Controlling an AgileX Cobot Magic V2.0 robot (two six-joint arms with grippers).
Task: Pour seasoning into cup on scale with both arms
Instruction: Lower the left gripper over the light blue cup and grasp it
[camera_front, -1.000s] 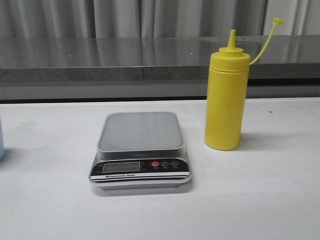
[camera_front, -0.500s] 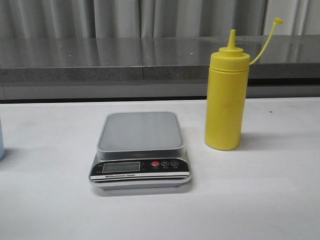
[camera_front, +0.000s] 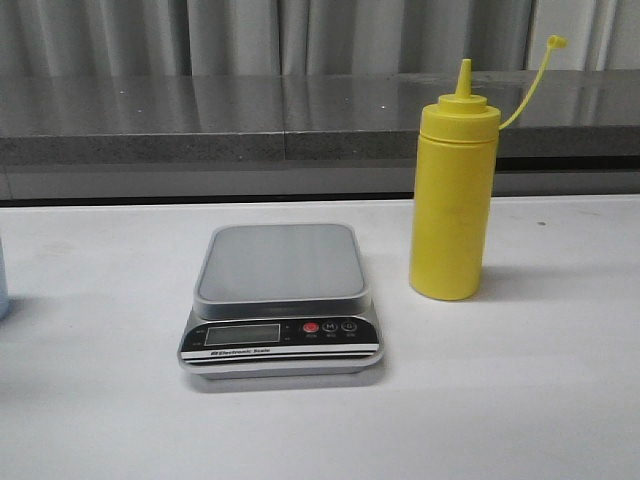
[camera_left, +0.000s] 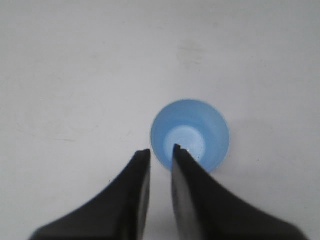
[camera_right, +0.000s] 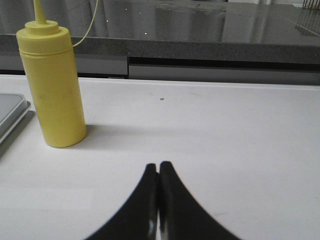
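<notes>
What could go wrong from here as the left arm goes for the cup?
1. The left end effector is nearly shut above the cup; descending like this, a fingertip may strike the rim and tip it.
2. The seasoning bottle is tall, uncapped and standing beside the scale; a sideways nudge could topple it.

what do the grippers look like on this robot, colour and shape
Only the fingers show, in the wrist views. The left gripper has two matte black fingers, broad at the base, curving and tapering to narrow, squared tips. The right gripper has the same plain black tapered fingers with rounder tips. No cables, markings or labels are visible, and the arms themselves are out of view.
</notes>
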